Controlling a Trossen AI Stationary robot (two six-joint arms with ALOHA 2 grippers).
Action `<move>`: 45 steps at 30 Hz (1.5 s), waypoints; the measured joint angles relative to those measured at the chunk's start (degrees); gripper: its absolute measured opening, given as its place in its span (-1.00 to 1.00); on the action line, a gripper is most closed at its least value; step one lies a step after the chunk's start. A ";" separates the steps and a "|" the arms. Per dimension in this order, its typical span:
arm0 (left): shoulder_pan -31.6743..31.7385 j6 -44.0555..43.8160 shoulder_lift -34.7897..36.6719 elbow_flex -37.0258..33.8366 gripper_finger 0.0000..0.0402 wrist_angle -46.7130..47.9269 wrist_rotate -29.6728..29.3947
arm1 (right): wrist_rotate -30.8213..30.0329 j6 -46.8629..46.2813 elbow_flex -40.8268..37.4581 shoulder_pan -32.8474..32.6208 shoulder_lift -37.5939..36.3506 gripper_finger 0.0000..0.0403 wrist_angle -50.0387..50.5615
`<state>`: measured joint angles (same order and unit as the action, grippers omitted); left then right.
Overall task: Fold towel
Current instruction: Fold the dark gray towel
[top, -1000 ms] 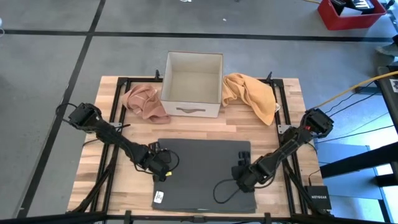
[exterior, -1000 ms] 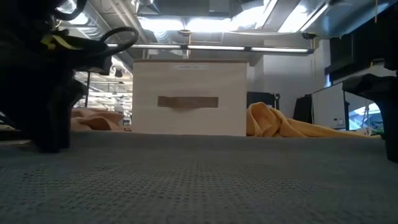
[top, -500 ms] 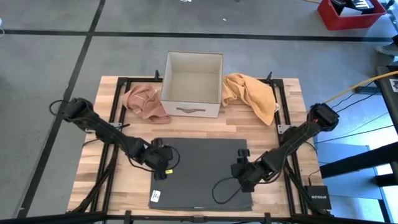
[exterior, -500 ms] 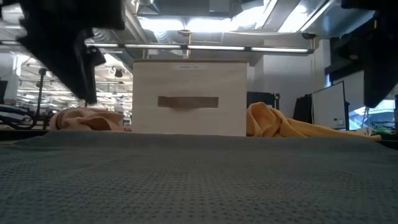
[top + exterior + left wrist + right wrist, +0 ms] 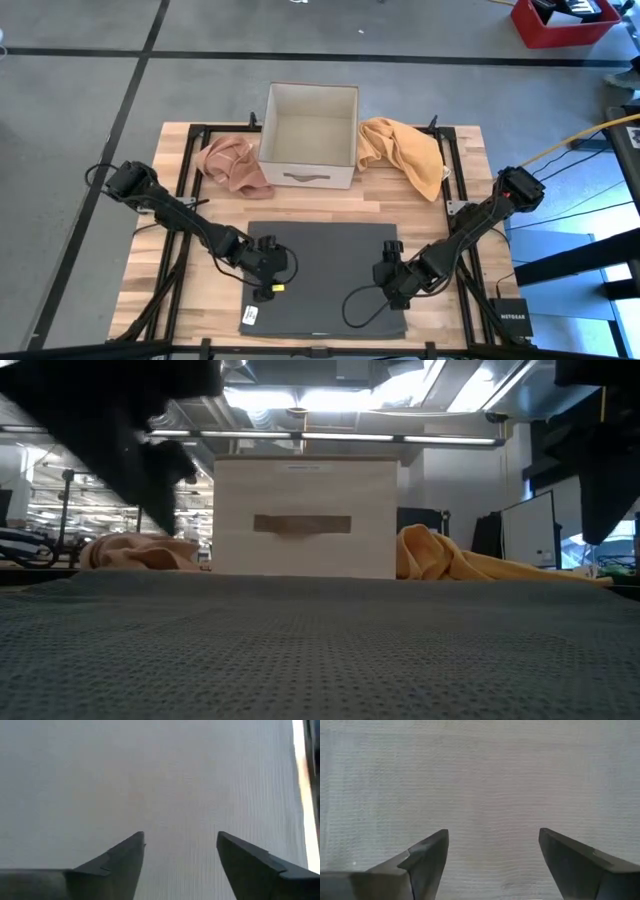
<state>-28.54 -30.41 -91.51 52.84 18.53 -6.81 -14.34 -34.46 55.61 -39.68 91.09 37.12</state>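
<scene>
**Both grippers spread over grey towel, nothing pinched**

High view: grey towel (image 5: 325, 275) lies flat on the near half of the wooden table (image 5: 180, 300), in front of the open box (image 5: 310, 135). Left gripper (image 5: 268, 258) sits over the towel's left part, right gripper (image 5: 392, 278) over its right part. Pink cloth (image 5: 230, 162) and orange cloth (image 5: 405, 150) lie beside the box, well apart from the arms.

Low view: towel surface fills the foreground; box, pink and orange cloths behind it. Dark arm shapes at both sides, grippers not readable here.

Left wrist view: fingers (image 5: 115, 865) spread, only towel weave between them, nothing gripped.

Right wrist view: fingers (image 5: 425, 857) wide apart too, over bare weave (no cloth caught).

Judgement: looks like between folds, w/ a layer just laid. Next move prob. calls for both grippers to pinch one edge together and carry it across evenly.
</scene>
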 joint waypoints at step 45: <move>-3.77 -5.20 -7.87 0.02 0.20 18.54 1.36 | 6.22 -2.77 -11.86 1.38 0.30 0.46 -11.68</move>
<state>-32.32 -35.62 -99.37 52.86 37.07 -5.45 -8.12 -37.23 43.75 -38.30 91.39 25.44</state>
